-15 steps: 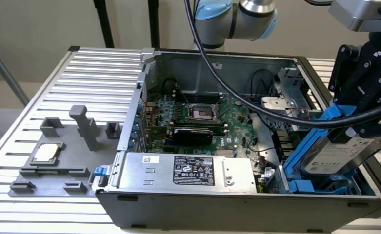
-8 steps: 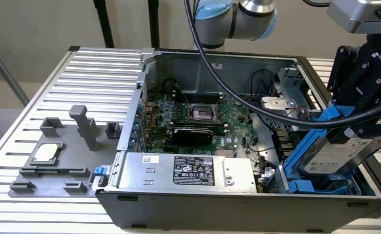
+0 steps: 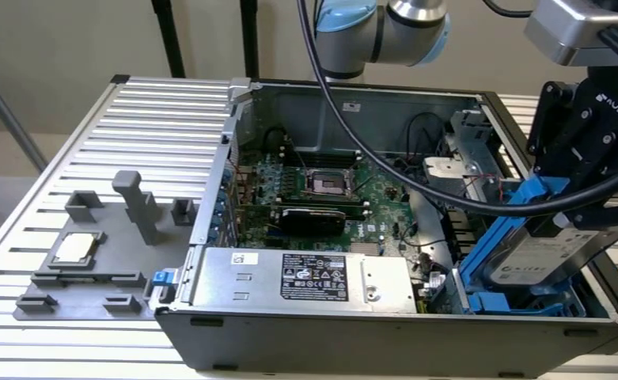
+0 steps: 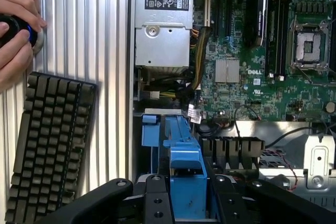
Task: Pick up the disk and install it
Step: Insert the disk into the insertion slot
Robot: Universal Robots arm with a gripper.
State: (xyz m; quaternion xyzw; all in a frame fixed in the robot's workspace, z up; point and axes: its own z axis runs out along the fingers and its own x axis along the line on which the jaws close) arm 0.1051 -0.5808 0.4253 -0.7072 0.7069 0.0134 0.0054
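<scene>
The disk, a silver-grey drive with a white label in a bright blue frame, hangs tilted over the drive bay at the front corner of the open computer case, on the exterior view's right. My black gripper is shut on its upper end. In the wrist view the disk's blue frame sits between the two fingers of my gripper and points down into the blue-railed bay. The disk's lower edge is hidden behind the case wall.
Inside the case lie the green motherboard and a silver box with a black label. A grey fixture holding a small square chip stands on the ribbed table. A keyboard and a person's hands are beside the case.
</scene>
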